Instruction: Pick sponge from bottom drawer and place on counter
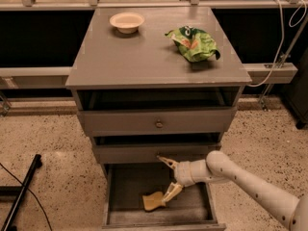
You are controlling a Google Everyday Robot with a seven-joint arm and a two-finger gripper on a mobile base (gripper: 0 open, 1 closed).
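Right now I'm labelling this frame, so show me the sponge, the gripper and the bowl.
sponge (153,201): camera view, middle of its yellow top.
gripper (161,179): camera view, midway between its open fingertips, over the bottom drawer (126,186).
bowl (126,21): camera view, its inside, on the counter (144,52).

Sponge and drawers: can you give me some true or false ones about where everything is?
1. The sponge lies in the bottom drawer. True.
2. The end effector is up over the counter. False: it is down at the bottom drawer, right beside the sponge.
3. A bowl sits on the counter. True.
4. The bottom drawer is shut. False: it is pulled open.
5. The end effector is spread open. True.
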